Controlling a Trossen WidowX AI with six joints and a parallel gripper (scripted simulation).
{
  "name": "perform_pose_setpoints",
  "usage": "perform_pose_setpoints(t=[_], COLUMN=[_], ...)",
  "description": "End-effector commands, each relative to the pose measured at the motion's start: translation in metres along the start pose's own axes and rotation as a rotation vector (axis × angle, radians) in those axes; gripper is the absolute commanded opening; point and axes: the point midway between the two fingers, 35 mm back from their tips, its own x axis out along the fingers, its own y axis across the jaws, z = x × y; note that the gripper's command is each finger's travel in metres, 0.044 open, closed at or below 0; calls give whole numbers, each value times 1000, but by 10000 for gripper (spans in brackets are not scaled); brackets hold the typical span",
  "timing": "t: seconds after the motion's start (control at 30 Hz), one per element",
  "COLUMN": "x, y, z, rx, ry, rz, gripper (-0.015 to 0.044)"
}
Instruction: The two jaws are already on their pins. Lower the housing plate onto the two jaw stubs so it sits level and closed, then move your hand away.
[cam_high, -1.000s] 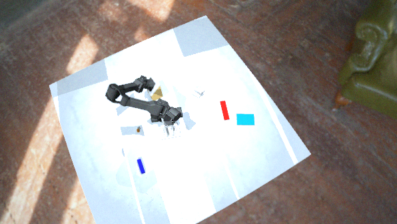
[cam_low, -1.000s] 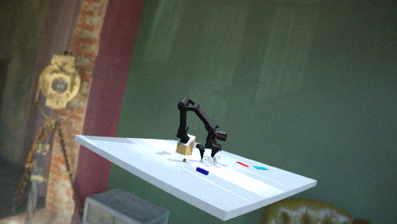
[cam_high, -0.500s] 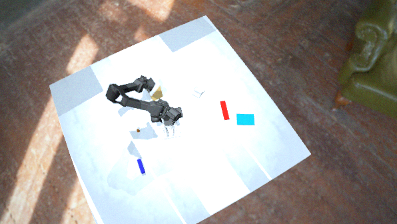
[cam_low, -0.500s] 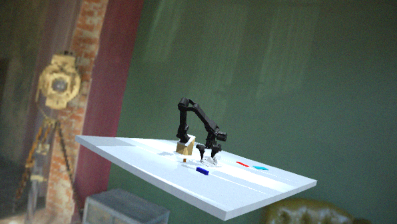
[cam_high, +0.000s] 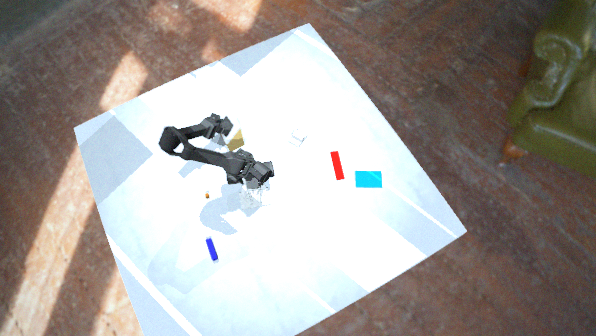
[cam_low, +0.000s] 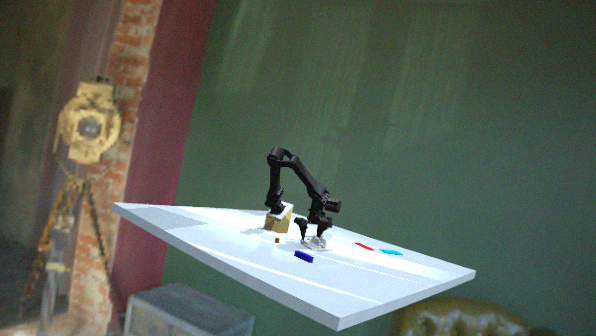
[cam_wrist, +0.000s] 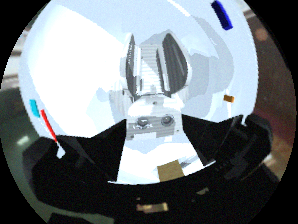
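Observation:
The pale housing plate (cam_wrist: 154, 128), with two round holes, is between the fingers of my gripper (cam_high: 254, 192) (cam_low: 312, 238) (cam_wrist: 153, 119), which is shut on it. Two pale jaws with dark grey faces, a left jaw (cam_wrist: 129, 65) and a right jaw (cam_wrist: 176, 62), stand apart beyond the plate in the wrist view. The plate is low at the stub end of the jaws. The pale jaw assembly (cam_low: 320, 245) lies on the table below my fingers. The stubs are hidden, and I cannot tell whether the plate touches them or is level.
A blue block (cam_high: 212, 249) (cam_low: 304, 256) (cam_wrist: 222, 15) and a small orange block (cam_high: 207, 195) (cam_low: 277, 240) (cam_wrist: 228, 99) lie nearby. A red bar (cam_high: 337, 165) (cam_low: 364, 246) and a cyan rectangle (cam_high: 368, 179) (cam_low: 391, 252) lie farther right. A small white piece (cam_high: 298, 137) and the arm's tan base block (cam_low: 277, 223) also show.

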Motion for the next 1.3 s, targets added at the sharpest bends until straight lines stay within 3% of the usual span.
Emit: perform_pose_setpoints(t=[0.0, 1.27], x=[2, 9], y=[-1, -1], z=[-1, -1], rx=[-6, -5], ry=[1, 1], rz=[-5, -6], gripper=[351, 351])
